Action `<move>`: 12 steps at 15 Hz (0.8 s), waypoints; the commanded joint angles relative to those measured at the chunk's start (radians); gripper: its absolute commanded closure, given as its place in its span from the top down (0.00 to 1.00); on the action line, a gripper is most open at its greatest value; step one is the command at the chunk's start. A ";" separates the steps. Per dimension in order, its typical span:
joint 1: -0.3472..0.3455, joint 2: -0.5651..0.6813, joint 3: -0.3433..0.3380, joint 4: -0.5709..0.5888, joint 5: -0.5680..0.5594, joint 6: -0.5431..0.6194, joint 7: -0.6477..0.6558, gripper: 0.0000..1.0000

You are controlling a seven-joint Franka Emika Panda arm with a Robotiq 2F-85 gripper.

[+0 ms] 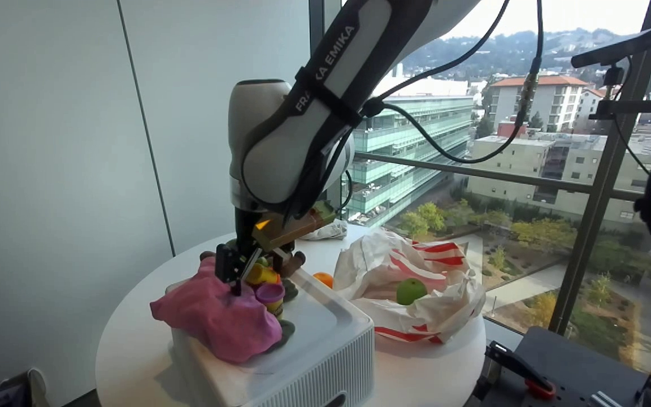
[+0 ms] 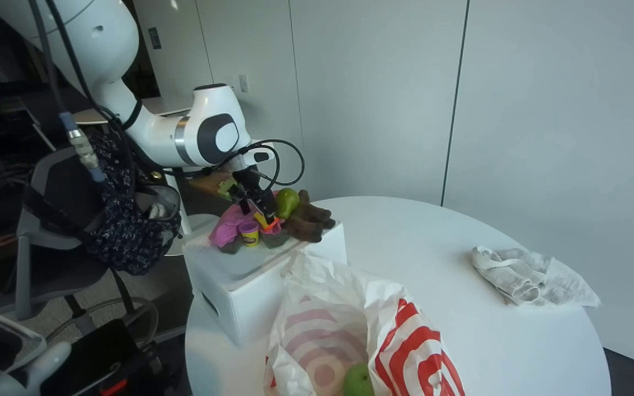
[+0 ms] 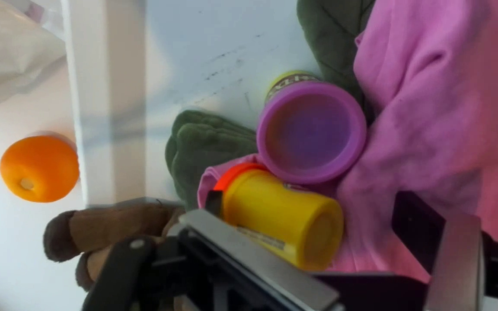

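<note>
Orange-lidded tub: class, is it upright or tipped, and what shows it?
Tipped: in the wrist view, the tub lies on its side, orange lid at one end, yellow base at the other.

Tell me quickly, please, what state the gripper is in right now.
Gripper: open, holding nothing; in the wrist view the yellow tub shows between its spread jaws, with a gap on one side.

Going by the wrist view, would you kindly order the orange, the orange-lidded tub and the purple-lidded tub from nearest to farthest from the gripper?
Nearest to the gripper:
1. Orange-lidded tub: between the open jaws.
2. Purple-lidded tub: just above that in the picture.
3. Orange: far left, beyond the edge of the white box.
</note>
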 commanded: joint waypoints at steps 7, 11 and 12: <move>0.073 0.036 -0.075 0.042 -0.091 0.019 -0.015 0.68; 0.077 0.020 -0.093 0.026 -0.125 0.018 -0.008 0.37; 0.076 0.015 -0.095 0.019 -0.127 0.017 -0.008 0.29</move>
